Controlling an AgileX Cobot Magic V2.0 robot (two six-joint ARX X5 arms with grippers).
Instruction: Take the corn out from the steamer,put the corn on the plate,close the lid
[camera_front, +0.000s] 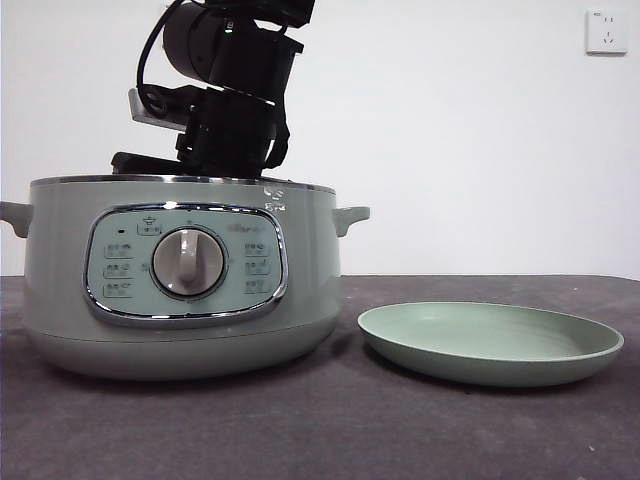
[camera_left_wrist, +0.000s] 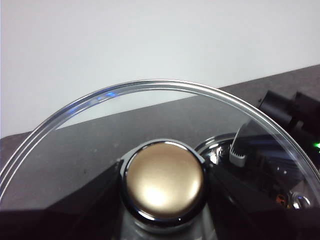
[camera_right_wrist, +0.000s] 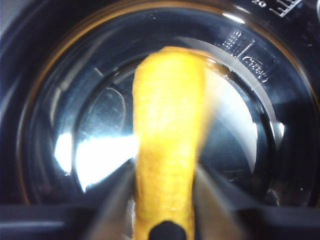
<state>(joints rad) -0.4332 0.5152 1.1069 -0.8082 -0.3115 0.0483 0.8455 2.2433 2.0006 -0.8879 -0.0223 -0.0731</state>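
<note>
The pale green steamer (camera_front: 180, 270) stands lidless at the left of the front view, and a black arm (camera_front: 235, 100) reaches down into it from above. Inside the pot's shiny bowl (camera_right_wrist: 240, 125), my right gripper (camera_right_wrist: 164, 195) is shut on the yellow corn (camera_right_wrist: 167, 125), which points away from the wrist camera. The empty green plate (camera_front: 490, 372) lies just right of the steamer. My left gripper (camera_left_wrist: 164, 215) is shut on the knob (camera_left_wrist: 164, 181) of the glass lid (camera_left_wrist: 150, 115), holding it up away from the pot. The lid is out of the front view.
Everything rests on a dark table (camera_front: 400, 430) before a white wall with a socket (camera_front: 606, 31) at the upper right. Through the lid's glass, the other arm (camera_left_wrist: 285, 110) shows dark nearby.
</note>
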